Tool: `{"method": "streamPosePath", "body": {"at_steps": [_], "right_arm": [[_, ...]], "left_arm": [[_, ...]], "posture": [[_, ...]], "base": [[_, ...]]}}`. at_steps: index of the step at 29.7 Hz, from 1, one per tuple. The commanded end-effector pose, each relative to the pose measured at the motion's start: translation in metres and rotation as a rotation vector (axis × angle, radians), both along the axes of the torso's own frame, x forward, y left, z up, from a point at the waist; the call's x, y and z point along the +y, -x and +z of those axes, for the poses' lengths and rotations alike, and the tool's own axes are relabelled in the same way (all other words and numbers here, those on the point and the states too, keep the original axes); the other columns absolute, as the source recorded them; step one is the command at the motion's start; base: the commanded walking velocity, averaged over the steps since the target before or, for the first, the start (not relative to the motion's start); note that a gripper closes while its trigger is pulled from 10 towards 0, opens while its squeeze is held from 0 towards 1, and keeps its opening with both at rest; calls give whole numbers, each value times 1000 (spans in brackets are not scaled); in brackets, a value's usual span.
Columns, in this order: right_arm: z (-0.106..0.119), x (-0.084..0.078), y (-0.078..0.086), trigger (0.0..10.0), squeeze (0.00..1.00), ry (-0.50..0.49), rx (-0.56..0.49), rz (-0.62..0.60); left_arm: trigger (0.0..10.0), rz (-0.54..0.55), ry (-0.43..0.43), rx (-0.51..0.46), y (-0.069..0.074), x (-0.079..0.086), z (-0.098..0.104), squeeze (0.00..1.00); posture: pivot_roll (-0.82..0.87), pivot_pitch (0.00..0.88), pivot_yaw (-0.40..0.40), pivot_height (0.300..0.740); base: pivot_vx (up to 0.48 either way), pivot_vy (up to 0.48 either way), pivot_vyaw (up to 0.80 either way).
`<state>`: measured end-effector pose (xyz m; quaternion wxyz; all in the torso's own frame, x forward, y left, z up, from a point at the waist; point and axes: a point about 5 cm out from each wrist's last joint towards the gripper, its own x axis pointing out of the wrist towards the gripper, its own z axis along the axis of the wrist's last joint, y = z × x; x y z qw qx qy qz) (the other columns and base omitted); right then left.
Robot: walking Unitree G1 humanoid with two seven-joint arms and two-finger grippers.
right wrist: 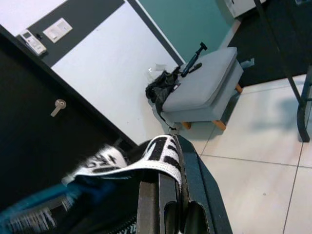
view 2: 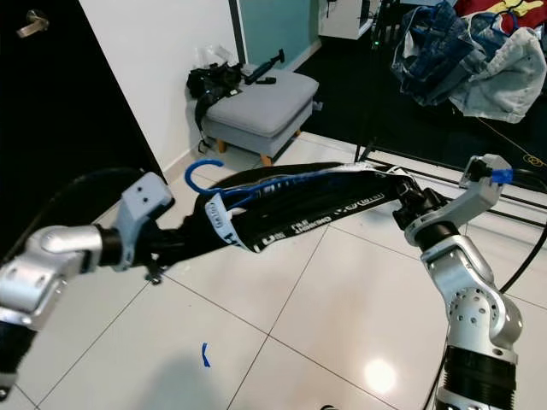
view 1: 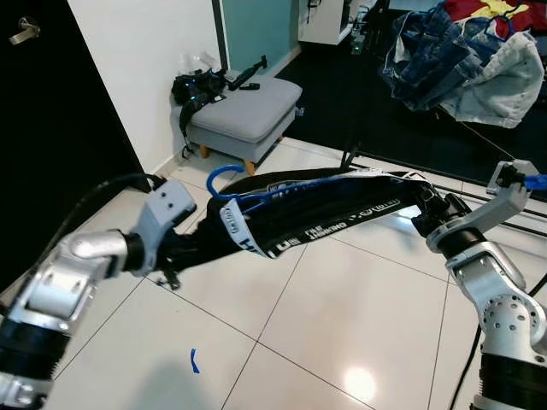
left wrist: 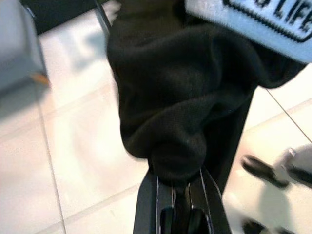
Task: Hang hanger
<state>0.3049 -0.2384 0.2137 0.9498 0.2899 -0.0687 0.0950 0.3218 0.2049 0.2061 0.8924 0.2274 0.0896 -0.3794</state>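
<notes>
So from where I'm driving this, the hang isn't done yet. Closest to me, the left pincer (view 1: 184, 243) is pinching a bunched wad of the black garment (view 1: 325, 209); the wrist cam has cloth wedged right between the two fingers. Over on the other side the right pincer (view 1: 425, 207) is clamped on the white lettered band at the garment's far end.

Between the two pincers the blue hanger (view 1: 248, 195) sits inside the garment, held up in the air over the floor tiles (view 1: 342, 299), not on any rail. Its long axis runs pretty much pincer to pincer, rising a bit toward the right one. The hook pokes out near the left pincer and curls up and away from me.

Beyond the right pincer there's a dark rack leg (view 1: 349, 158) with clothes piled above it, which I'd guess is the target. So: carry over and hook on are what's left.
</notes>
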Motion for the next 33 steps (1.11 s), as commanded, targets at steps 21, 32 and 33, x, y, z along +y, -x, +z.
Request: {"method": "streamPosePath", "body": {"at_steps": [21,32,33], "right_arm": [[2,-4,-2,0,0,21,-1,-33],[2,-8,0,0,0,28,2,-49],[2,-8,0,0,0,28,1,-51]], "left_arm": [[10000,-298,-438,16,23,-13,-30,0],[10000,-71,-621,-17,1,19,-28,0],[10000,-63,-639,-9,2,21,-30,0]], "posture": [[-24,142,48,740],[-25,146,54,740],[-26,147,55,740]], "base": [[0,0,0],[0,0,0],[0,0,0]]}}
